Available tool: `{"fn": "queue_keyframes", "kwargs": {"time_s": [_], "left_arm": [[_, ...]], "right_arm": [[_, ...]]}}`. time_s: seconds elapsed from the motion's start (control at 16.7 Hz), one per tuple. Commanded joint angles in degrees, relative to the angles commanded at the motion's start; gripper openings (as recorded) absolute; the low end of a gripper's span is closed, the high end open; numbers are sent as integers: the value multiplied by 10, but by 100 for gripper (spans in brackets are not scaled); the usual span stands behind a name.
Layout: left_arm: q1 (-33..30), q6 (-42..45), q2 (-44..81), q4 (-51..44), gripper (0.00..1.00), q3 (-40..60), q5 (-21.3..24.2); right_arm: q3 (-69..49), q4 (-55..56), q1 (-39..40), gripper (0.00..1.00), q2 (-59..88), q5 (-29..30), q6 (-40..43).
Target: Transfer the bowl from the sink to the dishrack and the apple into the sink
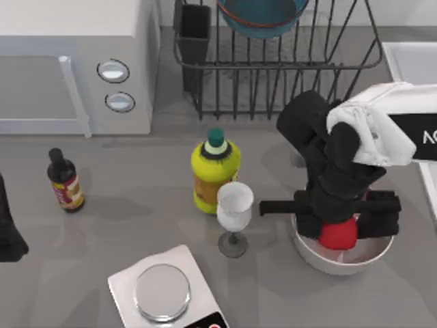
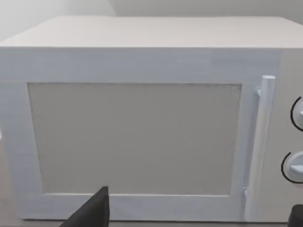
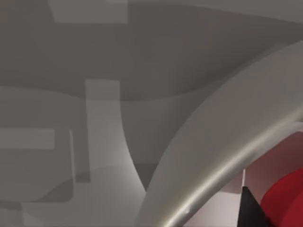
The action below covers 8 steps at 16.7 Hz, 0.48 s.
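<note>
Teal bowl (image 1: 263,15): already stands tilted among the upright bars of the dishrack (image 1: 287,75) at the back of the desk, so the first half of the task looks done.
Red apple (image 1: 338,234): sits inside the pale white bowl (image 1: 341,260) at the right front of the desk, not yet in the sink.
Sink (image 1: 410,61): a pale rimmed basin at the right edge of the top view, behind the white bowl and just beside the rack; nothing shows in the part that can be seen.
Right gripper (image 1: 339,229): reaches down into the white bowl with its jaws around the apple; the right wrist view shows a dark fingertip (image 3: 250,210) against the red fruit (image 3: 284,203) and the bowl's rim, so I judge the jaws are closed on the apple, though the grip itself is partly hidden.
Left arm: parked at the left edge of the desk, its wrist camera facing the microwave (image 2: 142,118); the jaws appear wide apart.
Bystanders: a yellow bottle (image 1: 215,174), a wine glass (image 1: 234,212), a small dark bottle (image 1: 65,181) and a scale (image 1: 164,294) stand apart from the work.
Left to do: lift the apple clear of the white bowl, carry it rightward and back, and release it in the sink.
</note>
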<state>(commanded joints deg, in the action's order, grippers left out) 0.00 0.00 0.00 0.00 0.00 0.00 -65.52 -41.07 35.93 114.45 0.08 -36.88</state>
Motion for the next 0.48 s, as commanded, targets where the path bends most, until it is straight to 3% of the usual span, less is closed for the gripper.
{"fn": "queue_keyframes", "kwargs": {"time_s": [0.48], "left_arm": [[0, 0, 0, 0, 100, 0, 0]], "right_arm": [[-21, -21, -13, 0, -38, 16, 19]]}}
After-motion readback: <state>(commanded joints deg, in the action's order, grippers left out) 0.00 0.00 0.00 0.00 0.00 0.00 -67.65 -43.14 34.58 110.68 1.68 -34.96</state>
